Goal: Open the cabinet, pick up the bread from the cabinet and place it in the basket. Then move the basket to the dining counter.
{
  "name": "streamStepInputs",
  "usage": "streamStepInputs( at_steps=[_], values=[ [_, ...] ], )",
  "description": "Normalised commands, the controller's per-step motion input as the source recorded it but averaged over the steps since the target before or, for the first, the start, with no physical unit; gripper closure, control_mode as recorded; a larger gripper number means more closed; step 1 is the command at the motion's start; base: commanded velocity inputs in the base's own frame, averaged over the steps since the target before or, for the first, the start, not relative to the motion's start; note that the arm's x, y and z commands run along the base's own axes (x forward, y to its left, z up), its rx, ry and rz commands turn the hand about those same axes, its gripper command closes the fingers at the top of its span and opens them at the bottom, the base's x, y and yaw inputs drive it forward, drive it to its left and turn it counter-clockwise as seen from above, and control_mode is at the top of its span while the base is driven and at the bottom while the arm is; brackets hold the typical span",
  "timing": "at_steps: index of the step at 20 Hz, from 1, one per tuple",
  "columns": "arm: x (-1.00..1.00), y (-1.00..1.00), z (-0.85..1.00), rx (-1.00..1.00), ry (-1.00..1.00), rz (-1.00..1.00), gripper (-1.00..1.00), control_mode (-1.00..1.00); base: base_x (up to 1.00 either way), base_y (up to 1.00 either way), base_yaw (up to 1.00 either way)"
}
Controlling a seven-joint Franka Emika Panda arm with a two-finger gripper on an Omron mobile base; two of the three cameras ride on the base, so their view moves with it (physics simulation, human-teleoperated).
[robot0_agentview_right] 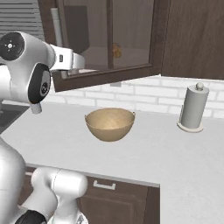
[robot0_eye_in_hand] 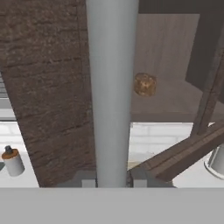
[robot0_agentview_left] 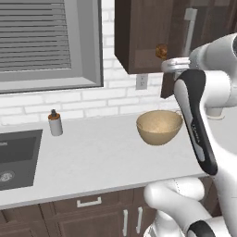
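- Step in hand, by my reading: opening the cabinet (robot0_agentview_right: 183, 35). The glass-panelled door (robot0_agentview_right: 109, 39) stands swung out from the carcass at an angle; in the hand view its lower rail runs diagonally across the lower right.
- Gripper (robot0_eye_in_hand: 113, 183) is at the door's vertical silver bar handle (robot0_eye_in_hand: 111, 87). In the hand view the bar runs straight up from between the two finger bases, very close to the camera.
- Fingers: they sit on either side of the bar, close against it, and appear closed on it. The fingertips themselves are cut off at the bottom of the view, so contact is inferred, not confirmed.
- Bread (robot0_eye_in_hand: 145, 84): on the cabinet shelf, inside, to the right of the handle in the hand view; visible through the glass in the right base view (robot0_agentview_right: 116, 50).
- Basket (robot0_agentview_left: 159, 126): upright on the light grey worktop (robot0_agentview_left: 92, 157), below the cabinet, empty.
- Other items: small bottle (robot0_agentview_left: 55, 123) near the sink (robot0_agentview_left: 18, 157); paper towel holder (robot0_agentview_right: 192, 107) to the right of the basket.
- Next move, as judged: finish the swing if more clearance is needed, let go of the bar, back the hand clear of the door edge, then reach onto the shelf for the bread.
- The dining counter is a later step.
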Motion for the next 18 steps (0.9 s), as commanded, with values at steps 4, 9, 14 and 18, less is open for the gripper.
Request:
streamStepInputs(
  at_steps=[4,9,14,18],
  values=[
    [-0.69,-0.03,0.0,0.0,0.0,0.0,-1.0,-1.0,0.0,0.0,0.0],
    [-0.88,0.59,0.0,-0.16,0.0,0.0,-1.0,-1.0,0.0,0.0,0.0],
    [-0.27,1.0,0.0,-0.31,0.0,-0.01,-1.0,-1.0,0.0,0.0,0.0],
    [0.7,1.0,0.0,-0.26,0.06,-0.05,-1.0,-1.0,0.0,0.0,0.0]
  ],
)
